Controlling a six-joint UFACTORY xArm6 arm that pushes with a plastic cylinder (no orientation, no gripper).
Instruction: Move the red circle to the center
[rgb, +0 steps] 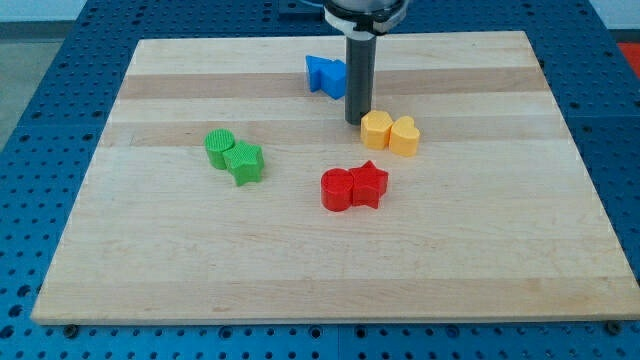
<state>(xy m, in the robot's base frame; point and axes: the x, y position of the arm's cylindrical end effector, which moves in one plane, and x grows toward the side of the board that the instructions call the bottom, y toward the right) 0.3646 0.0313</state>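
The red circle block (337, 189) lies on the wooden board (180, 260) a little below the board's middle, touching a red star block (368, 184) on its right. My tip (357, 121) stands above and slightly right of them, at the upper left edge of a yellow hexagon block (376, 129). The tip is well apart from the red circle.
A yellow heart block (404, 136) touches the yellow hexagon's right side. A blue block (326, 75) sits at the view's top, partly behind the rod. A green circle block (220, 146) and a green star block (245, 162) touch each other at the left.
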